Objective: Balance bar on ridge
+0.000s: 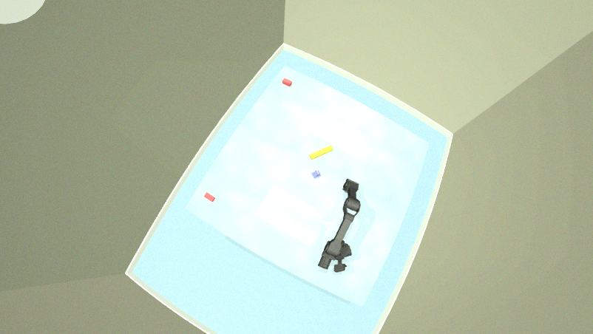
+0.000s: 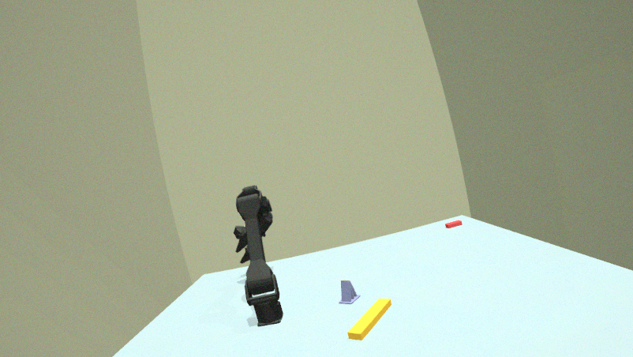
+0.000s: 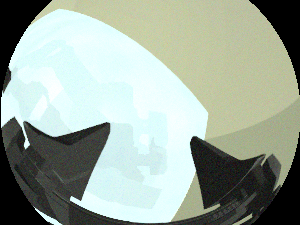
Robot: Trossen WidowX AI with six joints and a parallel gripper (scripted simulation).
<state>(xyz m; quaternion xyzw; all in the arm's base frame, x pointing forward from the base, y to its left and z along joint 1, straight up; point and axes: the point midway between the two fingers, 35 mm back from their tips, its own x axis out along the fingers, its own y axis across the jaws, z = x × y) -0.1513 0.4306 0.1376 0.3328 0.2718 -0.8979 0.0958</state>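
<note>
Away from the counter's middle, my tool gapes wide, holding nothing; an off-centre grasp risks tipping the yellow bar off the ridge.

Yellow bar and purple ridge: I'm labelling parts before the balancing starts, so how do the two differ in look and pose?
The yellow bar is long, flat and lies low on the table; the purple ridge is short and stands upright, narrowing toward its top. The bar is much the longer. Both rest on the table, apart from each other and from the open gripper.
</note>
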